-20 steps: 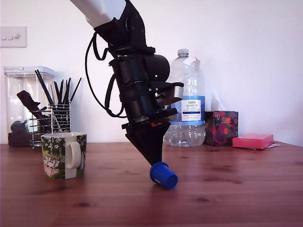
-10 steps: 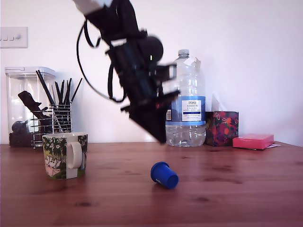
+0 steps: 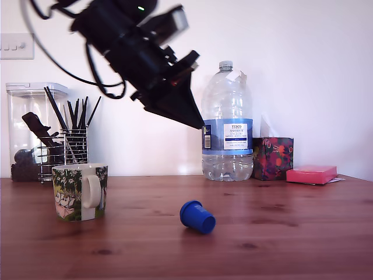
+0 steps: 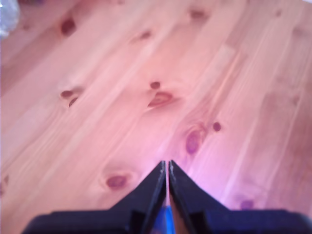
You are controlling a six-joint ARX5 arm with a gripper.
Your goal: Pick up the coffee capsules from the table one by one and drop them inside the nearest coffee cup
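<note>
Reddish-brown wood with dark knots makes up the tabletop [image 3: 303, 239], the largest thing here; above it the black arm [image 3: 125, 35] hangs tilted and high, its tool [image 3: 199, 124] pointing down toward the exterior view's right; in the wrist view the tool [image 4: 167, 165] has its two fingers pressed together at the tips, closed on nothing, with bare wood beneath; a sliver of blue low between them I cannot identify; the leafy mug [image 3: 78, 191] stands upright at the exterior view's left; smallest, the blue capsule [image 3: 197, 216] lies on its side on the tabletop, wide rim toward the mug, well apart from it and far below the tool, roughly under the tip as the exterior view shows it, though depth is hard to tell; no white capsule is in view. The capsule is probably light, stiff and smooth, so likely to roll or skid if nudged; a hold across the tapered body just behind the rim looks safest, once the fingers are opened.
</note>
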